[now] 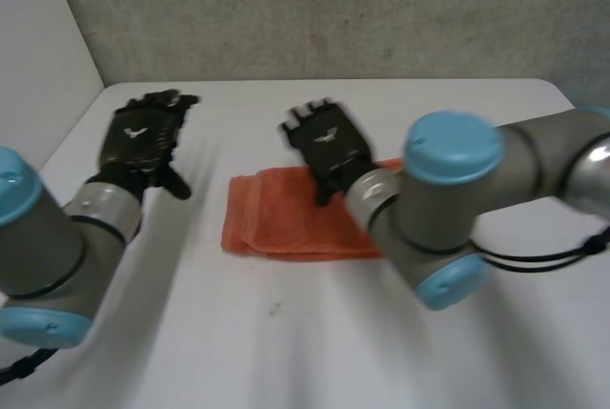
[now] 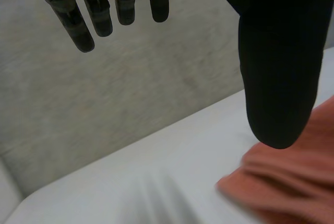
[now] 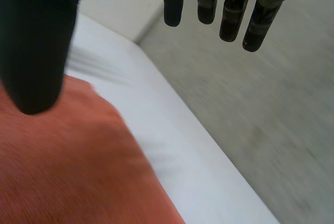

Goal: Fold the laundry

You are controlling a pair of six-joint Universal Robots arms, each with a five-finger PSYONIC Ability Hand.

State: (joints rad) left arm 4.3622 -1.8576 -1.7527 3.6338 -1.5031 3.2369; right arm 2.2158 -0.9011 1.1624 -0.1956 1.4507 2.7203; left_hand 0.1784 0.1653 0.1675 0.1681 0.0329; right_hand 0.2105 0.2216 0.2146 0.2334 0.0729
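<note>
Head view: orange towel partly beneath right hand.

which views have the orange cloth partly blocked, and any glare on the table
Head view: right robot hand and arm cover the orange cloth's right side; no glare on the table. Left wrist view: left robot hand overlaps the cloth; right wrist view likewise.

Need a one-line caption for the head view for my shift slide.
Folded orange cloth on the white table, right hand open at its far edge, left hand open beside it, apart.
</note>
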